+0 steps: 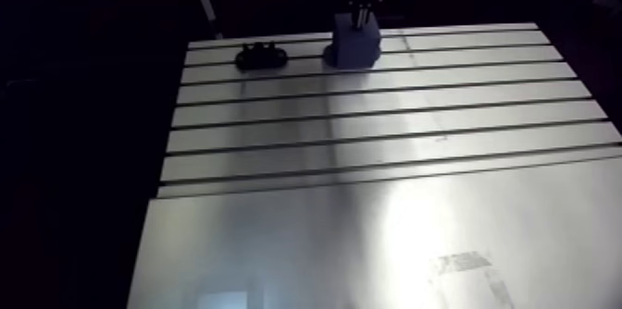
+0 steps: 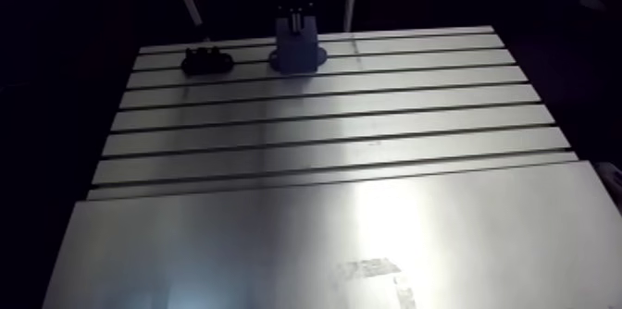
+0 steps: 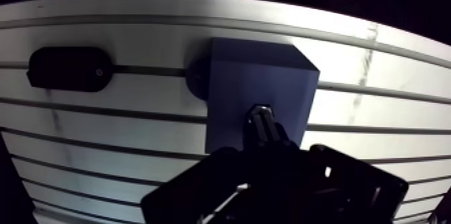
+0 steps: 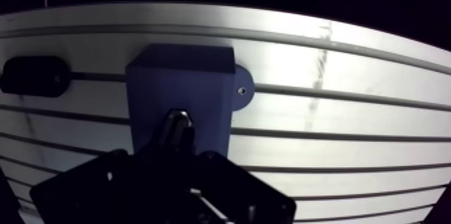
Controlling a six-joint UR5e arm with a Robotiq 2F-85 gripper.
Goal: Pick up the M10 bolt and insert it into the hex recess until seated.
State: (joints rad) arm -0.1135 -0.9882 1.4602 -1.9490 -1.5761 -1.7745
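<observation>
A blue block point(image 3: 255, 86) with flanged feet stands on the far rows of the slotted table point(image 1: 370, 128). My gripper point(image 3: 265, 139) hangs directly over the block's top face, shut on the M10 bolt point(image 3: 260, 116). The bolt shows as a short shiny metal piece sticking out between the dark fingers towards the block. The gripper hides the hex recess, and I cannot tell whether the bolt touches the block. In the arm view the gripper point(image 1: 360, 12) comes down onto the block point(image 1: 356, 43) at the table's far edge.
A black oval fixture point(image 3: 69, 69) sits on a slot beside the block, also visible in the arm view point(image 1: 262, 55). A smooth metal plate point(image 1: 389, 239) covers the near part of the table. The far table edge runs just behind the block.
</observation>
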